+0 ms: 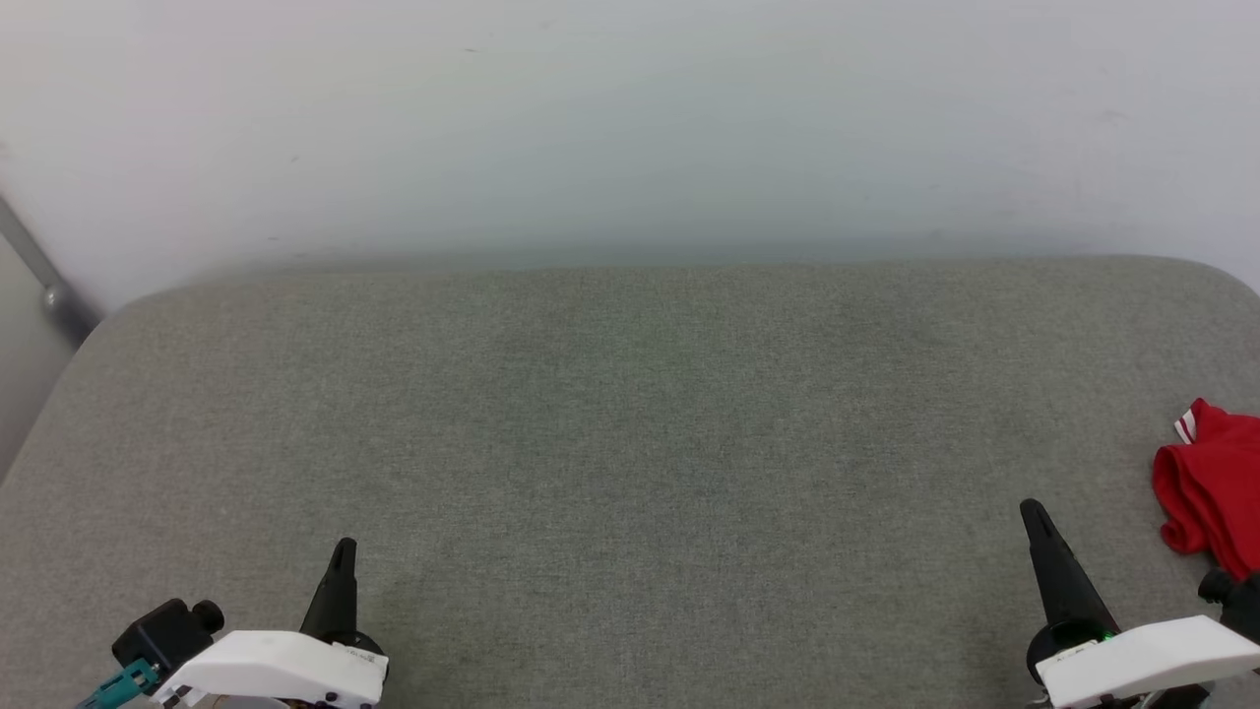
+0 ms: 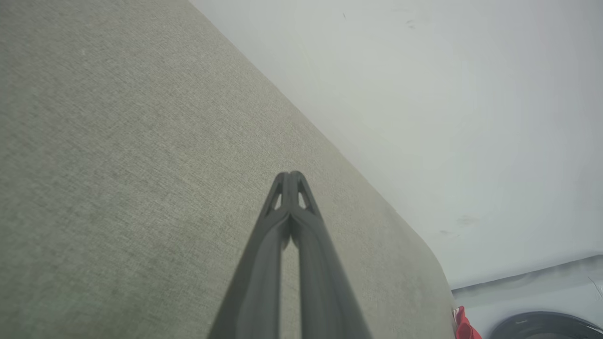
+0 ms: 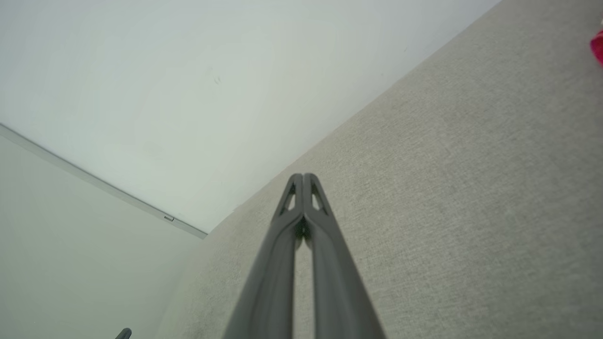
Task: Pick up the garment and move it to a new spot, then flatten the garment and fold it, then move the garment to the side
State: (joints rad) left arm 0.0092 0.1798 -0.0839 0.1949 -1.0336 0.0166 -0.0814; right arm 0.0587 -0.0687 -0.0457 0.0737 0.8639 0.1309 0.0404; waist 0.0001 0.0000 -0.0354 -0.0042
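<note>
At the right edge of the grey padded surface [image 1: 630, 414], the garment [image 1: 1213, 487] was seen bunched in a heap, near the right gripper [image 1: 1032, 512]. That gripper and the left gripper [image 1: 344, 547] were held low at the near edge. Their fingers were pressed together on nothing and pointed toward the wall [image 1: 630, 118].

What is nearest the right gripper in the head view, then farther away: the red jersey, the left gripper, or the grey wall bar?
From the right gripper:
1. Red jersey, just to its right.
2. Left gripper, at the lower left.
3. Grey wall bar, at the far left edge.
</note>
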